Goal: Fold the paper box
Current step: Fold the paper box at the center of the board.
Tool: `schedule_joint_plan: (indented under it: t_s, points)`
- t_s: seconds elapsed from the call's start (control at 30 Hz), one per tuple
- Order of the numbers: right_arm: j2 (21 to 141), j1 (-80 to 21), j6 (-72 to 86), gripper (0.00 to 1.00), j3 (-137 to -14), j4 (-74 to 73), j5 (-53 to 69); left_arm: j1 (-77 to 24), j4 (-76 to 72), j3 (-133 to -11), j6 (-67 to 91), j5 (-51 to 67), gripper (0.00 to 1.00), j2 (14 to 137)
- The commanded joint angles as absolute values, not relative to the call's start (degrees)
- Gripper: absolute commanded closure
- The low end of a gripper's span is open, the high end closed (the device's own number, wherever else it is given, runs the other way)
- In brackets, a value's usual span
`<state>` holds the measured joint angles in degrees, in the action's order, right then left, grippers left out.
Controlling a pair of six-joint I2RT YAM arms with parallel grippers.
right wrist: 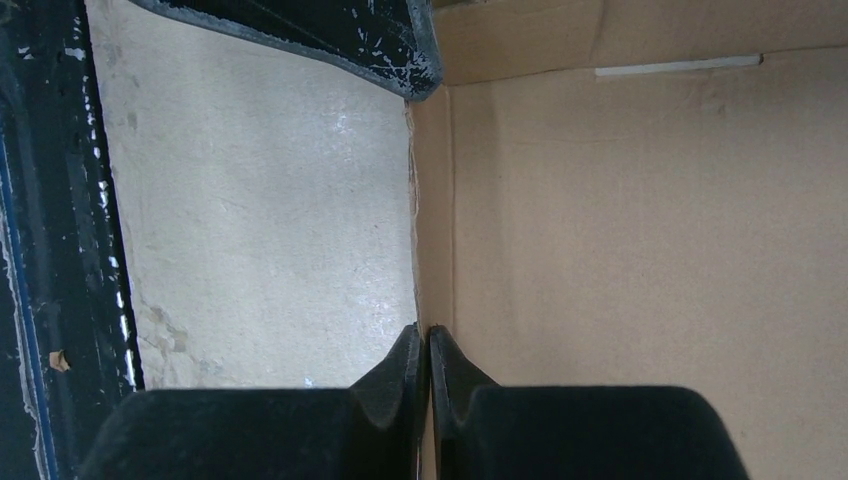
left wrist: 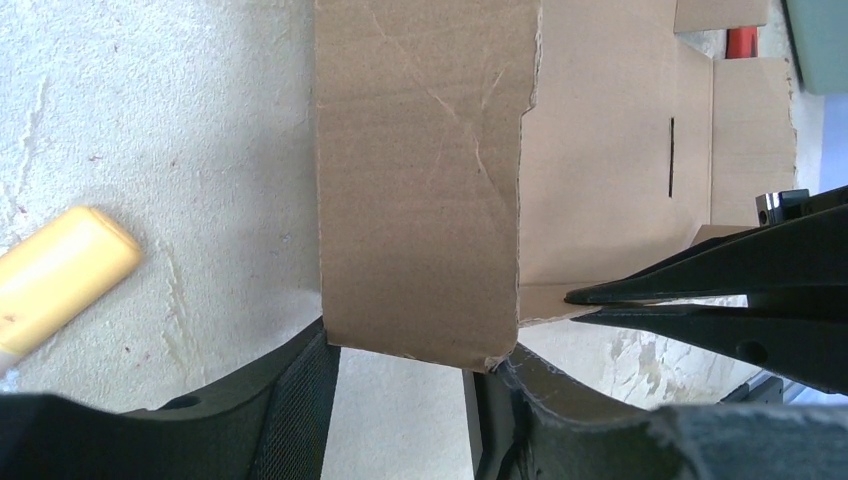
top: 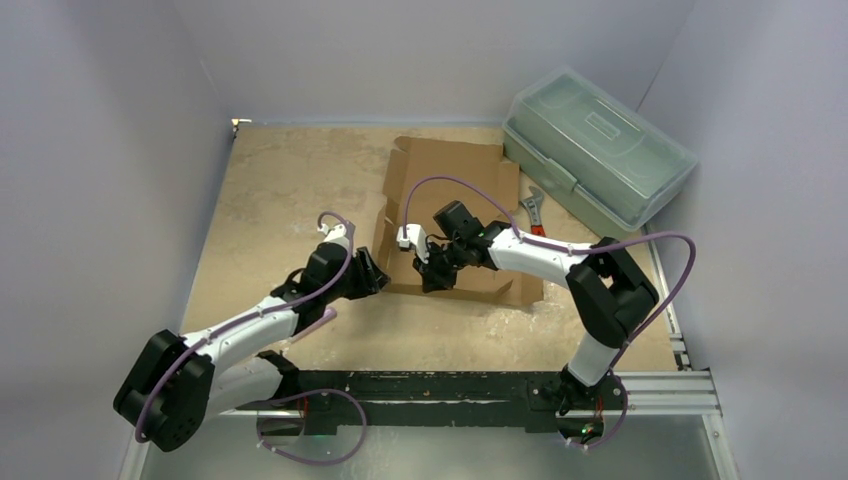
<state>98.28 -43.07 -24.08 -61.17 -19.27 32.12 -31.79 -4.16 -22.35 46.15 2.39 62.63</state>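
Currently the walls are going up: the paper box [top: 455,180] lies mostly flat mid-tabletop [top: 280,190], the right gripper [right wrist: 425,335] fingers pinched shut on its near upright wall, the left gripper [left wrist: 405,352] fingers spread around a side flap's end. Next, I judge, the left should close and fold that flap inward.

The box [top: 450,185] lies at the middle of the table [top: 290,190]; the toolbox [top: 600,150] sits behind-right, the wrench [top: 535,212] between them.
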Motion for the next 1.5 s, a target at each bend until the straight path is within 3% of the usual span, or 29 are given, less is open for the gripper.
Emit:
schedule_joint_plan:
  t_s: [0.0, 0.33, 0.67, 0.93, 1.2, 1.27, 1.3, 1.47]
  points:
    - [98.91, -43.48, -23.28, 0.94, -62.95, -18.14, 33.47, -33.07, -7.6, -24.37, 45.47, 2.14, 0.64, 63.57]
    - [99.23, -43.86, -23.2, 0.95, -62.84, -18.04, 34.23, -37.04, -7.64, -23.82, 44.22, -6.13, 0.64, 59.81]
    - [99.32, -43.85, -23.2, 0.95, -62.67, -17.94, 34.28, -39.18, -10.37, -23.83, 43.53, -9.76, 0.76, 63.92]
    - [99.4, -43.92, -23.2, 0.94, -62.58, -17.86, 33.93, -42.38, -6.3, -27.09, 42.25, -15.24, 0.77, 65.16]
    - [99.49, -44.03, -23.27, 0.92, -62.57, -17.97, 33.96, -43.77, -4.96, -28.9, 41.38, -18.36, 0.9, 66.98]
    - [99.43, -44.06, -23.49, 0.9, -62.62, -18.26, 34.35, -44.01, -4.81, -29.29, 40.97, -18.68, 1.0, 67.66]
    - [99.36, -44.07, -23.67, 0.88, -62.7, -18.39, 34.67, -44.07, -4.83, -29.39, 40.74, -18.76, 1.0, 67.94]
    - [96.56, -43.89, -25.02, 0.58, -63.17, -20.07, 35.65, -44.62, -1.11, -30.65, 38.23, -20.85, 1.0, 67.66]
